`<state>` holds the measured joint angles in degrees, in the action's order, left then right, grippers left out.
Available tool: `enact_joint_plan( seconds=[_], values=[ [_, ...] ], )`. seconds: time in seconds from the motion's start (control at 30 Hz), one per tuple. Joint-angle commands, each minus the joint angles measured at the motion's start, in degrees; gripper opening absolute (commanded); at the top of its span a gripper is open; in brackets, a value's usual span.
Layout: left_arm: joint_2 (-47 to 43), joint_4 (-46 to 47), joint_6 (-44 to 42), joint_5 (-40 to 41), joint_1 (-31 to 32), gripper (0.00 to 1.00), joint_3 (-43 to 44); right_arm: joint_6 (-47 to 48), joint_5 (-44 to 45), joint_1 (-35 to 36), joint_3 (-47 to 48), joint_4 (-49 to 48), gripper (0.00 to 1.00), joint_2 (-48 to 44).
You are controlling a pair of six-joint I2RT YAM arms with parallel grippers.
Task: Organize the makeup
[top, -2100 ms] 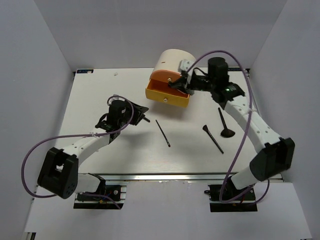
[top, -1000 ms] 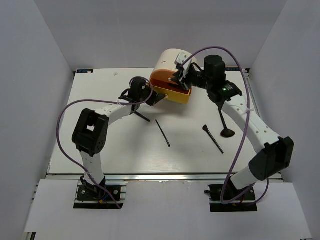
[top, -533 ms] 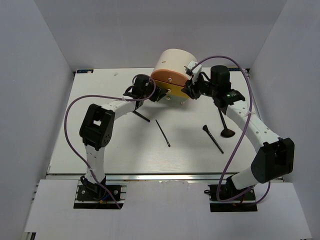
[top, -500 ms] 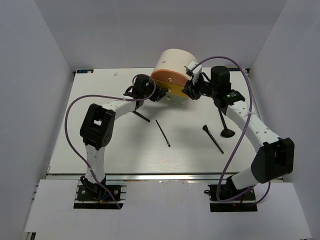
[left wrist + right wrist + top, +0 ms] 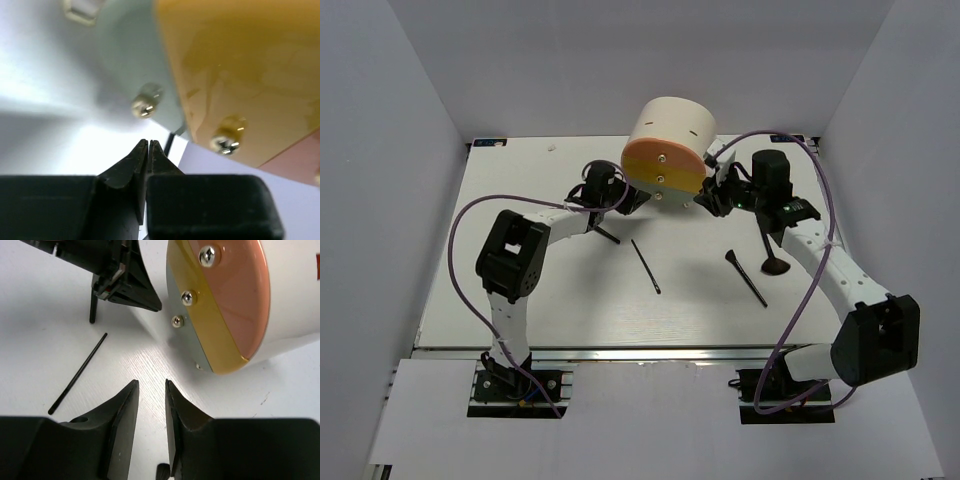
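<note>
Now my left pincer [image 5: 146, 145] is pressed together on nothing, just beside the front of the cream case [image 5: 670, 128]. My right pincer [image 5: 151, 384] stands slightly spread, empty. In the top view, the slim black stick [image 5: 645, 266] lies mid-frame, with the thin brush [image 5: 747, 280] and the flared brush [image 5: 769, 250] to its right.

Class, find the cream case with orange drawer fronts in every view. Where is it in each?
Top external: case at upper centre.
Left wrist: case fills the upper right.
Right wrist: case at upper right.
Shared landmark: the left tool beside it.
</note>
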<state>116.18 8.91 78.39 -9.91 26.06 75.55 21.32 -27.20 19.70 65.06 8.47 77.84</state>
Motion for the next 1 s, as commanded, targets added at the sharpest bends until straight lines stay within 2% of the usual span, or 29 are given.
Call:
enact_joint_plan(
  seconds=[0.0,0.1,0.13,0.27,0.97],
  values=[
    [-4.9,3.0,-1.2,-0.5,0.3,0.15,-2.7,-0.8,-0.9,-1.1,-1.5,-0.8,0.34,-2.1],
    [-2.1,3.9,-1.6,-2.6,0.4,0.22,-1.1,-0.8,-1.1,-1.9,-2.2,-0.6,0.34,-2.4],
    [-1.3,4.3,-1.6,-3.0,0.4,0.30,-0.4,-0.8,-1.1,-2.1,-2.6,-0.5,0.34,-2.6],
    [2.9,4.1,-2.1,-4.1,0.5,0.41,3.5,-0.7,-0.9,-2.8,-3.3,-0.6,0.34,-2.9],
    [9.5,9.4,0.6,-4.7,0.9,0.47,5.7,-0.8,-1.5,-4.7,-3.9,-0.5,0.35,-2.8]
  ],
)
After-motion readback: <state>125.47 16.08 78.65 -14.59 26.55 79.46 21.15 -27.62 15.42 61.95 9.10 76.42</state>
